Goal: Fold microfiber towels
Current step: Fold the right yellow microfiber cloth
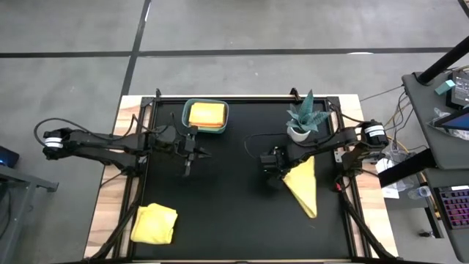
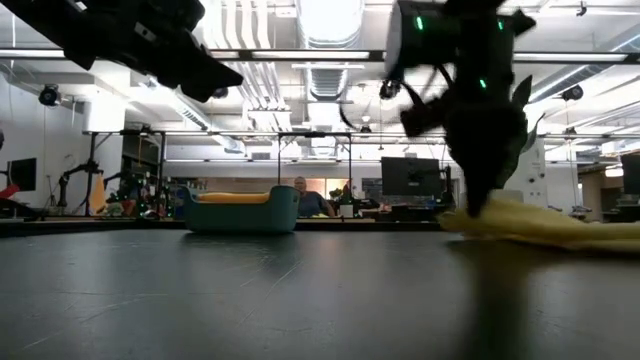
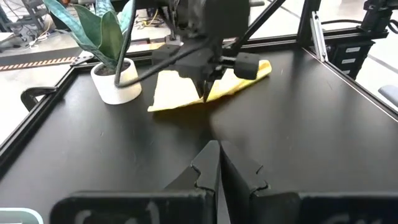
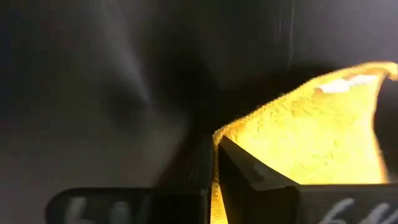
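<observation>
Fingers of my right gripper (image 1: 272,170) are pinched on a corner of the yellow towel (image 1: 303,185), which lies folded into a long triangle on the black counter (image 1: 234,213), near its right edge; the right wrist view shows the yellow pile caught between the two dark fingers (image 4: 249,171). From the low view that gripper (image 2: 480,205) reaches down to the counter with the towel (image 2: 540,225) spreading away beside it. My left gripper (image 1: 187,167) hangs over the middle-left of the counter, its fingers (image 3: 239,171) pressed together on nothing, pointing toward the right arm's work. A second yellow towel (image 1: 154,223) sits folded into a compact square at the near left corner. At the far edge, left of centre, a teal bin (image 1: 206,117) holds a folded stack with a yellow towel on top and orange under it (image 1: 207,114). A potted plant (image 1: 303,121) in a white pot stands at the far right corner, just beyond the triangular towel. In the room behind, I see a person (image 2: 303,198) sitting at a distance.
</observation>
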